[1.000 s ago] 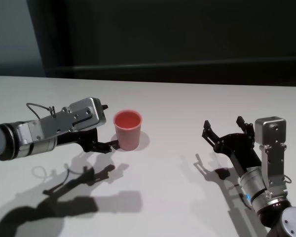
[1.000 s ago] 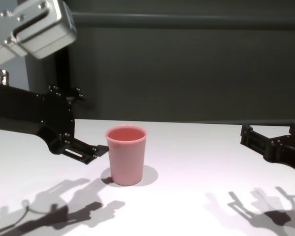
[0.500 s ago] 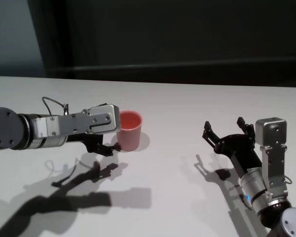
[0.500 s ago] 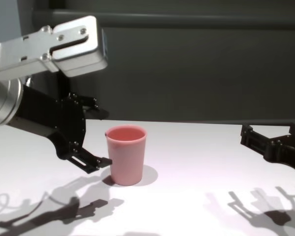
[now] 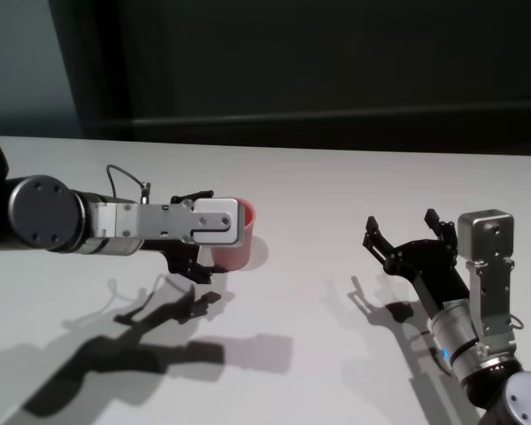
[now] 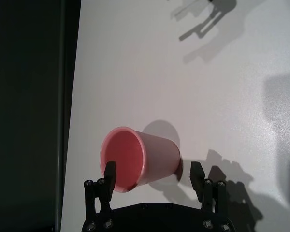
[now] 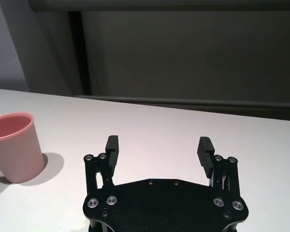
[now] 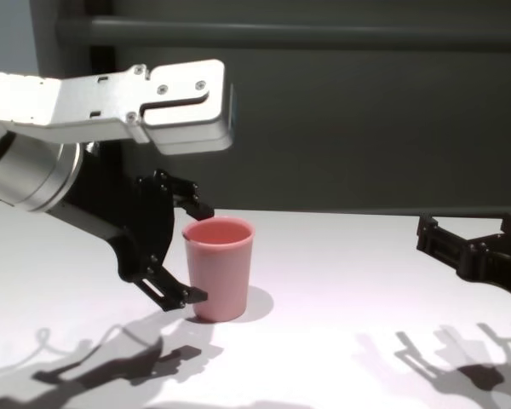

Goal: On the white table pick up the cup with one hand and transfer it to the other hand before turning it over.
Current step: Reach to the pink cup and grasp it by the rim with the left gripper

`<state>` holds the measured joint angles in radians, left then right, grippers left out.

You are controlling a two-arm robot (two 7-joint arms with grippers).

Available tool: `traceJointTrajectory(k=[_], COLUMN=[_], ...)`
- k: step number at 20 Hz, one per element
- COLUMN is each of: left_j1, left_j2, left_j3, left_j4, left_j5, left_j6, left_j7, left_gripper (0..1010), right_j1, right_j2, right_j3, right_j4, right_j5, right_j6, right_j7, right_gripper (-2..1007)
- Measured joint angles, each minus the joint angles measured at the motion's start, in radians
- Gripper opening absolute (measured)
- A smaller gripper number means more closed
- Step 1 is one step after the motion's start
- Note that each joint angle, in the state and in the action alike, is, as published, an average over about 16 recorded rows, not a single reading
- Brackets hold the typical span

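Now my left gripper [image 6: 152,175] is sliding in from beside the cup [image 6: 140,159] to straddle it, jaws wide, cup upright on the table [image 5: 319,186]. Contact? Prob none yet, hard to tell. Closing comes next. Right gripper [image 7: 158,147] waits well apart, jaws wide.

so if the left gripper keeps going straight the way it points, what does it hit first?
The pink cup. The left gripper is open with the cup just ahead of its fingers, upright on the white table; depth to the palm is unclear.
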<state>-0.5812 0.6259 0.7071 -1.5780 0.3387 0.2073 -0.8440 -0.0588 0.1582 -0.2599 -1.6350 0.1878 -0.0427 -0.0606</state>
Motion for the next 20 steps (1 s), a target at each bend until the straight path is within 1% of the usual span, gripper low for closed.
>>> traceJointTrajectory(k=[3,7,13,20], left_j1=[-0.031,-0.068,-0.117,-0.163], left_j2=[-0.011,-0.027,-0.047,-0.061], left_j3=[0.028,0.059,0.097,0.136], left_j4=[0.016,0.038,0.077,0.123], left_j5=[0.014,0.026,0.035,0.046], left_j6=[-0.002,-0.006,-0.014,-0.027], left_j7=[-0.019,-0.04,-0.068,-0.094], left_gripper=[1003,1003,1003,1003], right_j1=[0.0,0.0,0.0,0.0], right_j2=[0.0,0.0,0.0,0.0], right_j3=[0.0,0.0,0.0,0.0], right_j4=[0.0,0.0,0.0,0.0], right_j5=[0.0,0.0,0.0,0.0], right_j6=[0.0,0.0,0.0,0.0], right_j7=[0.0,0.0,0.0,0.0], right_gripper=[1002,1002,1002,1002])
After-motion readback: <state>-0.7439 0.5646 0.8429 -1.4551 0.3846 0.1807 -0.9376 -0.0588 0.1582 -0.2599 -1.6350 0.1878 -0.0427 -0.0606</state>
